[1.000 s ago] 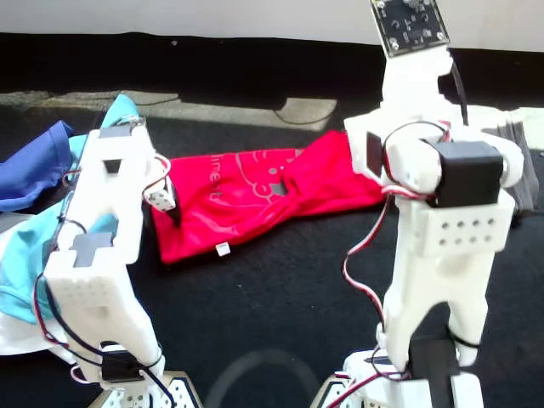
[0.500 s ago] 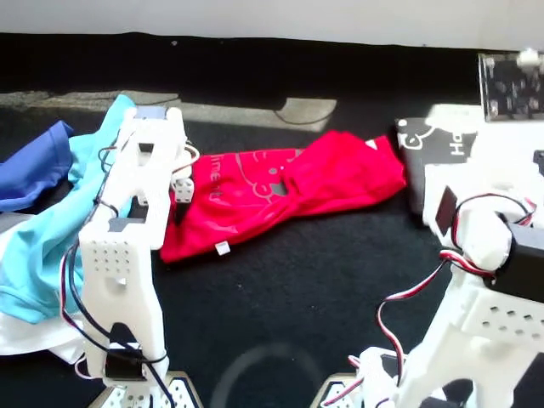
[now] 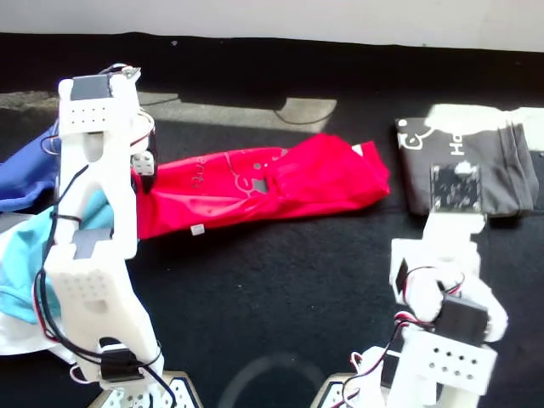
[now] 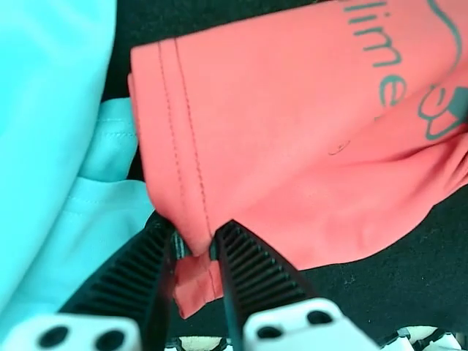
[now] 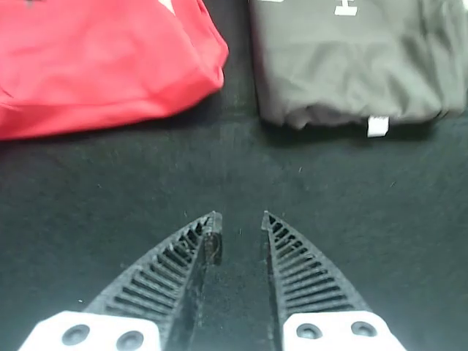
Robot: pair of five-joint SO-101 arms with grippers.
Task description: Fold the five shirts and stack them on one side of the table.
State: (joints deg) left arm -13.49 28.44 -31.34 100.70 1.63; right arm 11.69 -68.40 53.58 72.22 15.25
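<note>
Red shirt [image 4: 307, 131] — hem in left end effector [image 4: 195, 240].

Table [image 3: 280, 280]: black cloth cover, matte | wall [image 3: 255, 15]: white, along far edge | light: bright sun patch [image 3: 223, 114] on far tabletop, sharp-edged | faint pale ring [image 3: 255, 367] near front edge

Smooth thin knit with faint sheen, stitched hem: red cloth shirt [image 3: 263, 183]. Soft, matt: folded dark grey cloth shirt [image 3: 503, 168], turquoise cloth shirt [image 4: 51, 131]. Matt, fuzzy, felt-like: black table cover [image 3: 280, 280]. White smooth plastic bodies, black ribbed matt fingers: left gripper [image 4: 194, 234], right gripper [image 5: 238, 219].
</note>
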